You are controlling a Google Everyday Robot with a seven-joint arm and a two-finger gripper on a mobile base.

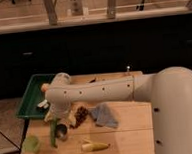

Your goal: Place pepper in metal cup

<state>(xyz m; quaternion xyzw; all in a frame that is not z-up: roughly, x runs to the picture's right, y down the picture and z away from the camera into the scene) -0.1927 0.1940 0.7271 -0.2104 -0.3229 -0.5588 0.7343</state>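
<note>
on the left part of the wooden table [134,138], the white arm [105,91] reaches across from the right and bends down, so that the gripper [54,120] hangs just above the board, in front of the green tray [30,94]. right under it the pepper [53,136] lies on the tabletop, pointing front to back, just beside the metal cup [63,133] on the cup's left and outside it. the gripper is spread, not pinching the pepper. a lime-green cup [31,144] sits further left. a dark red clustered item [81,115] and a blue-grey cloth [103,116] lie to the right, a yellow corn-like piece [95,146] near the front edge.
</note>
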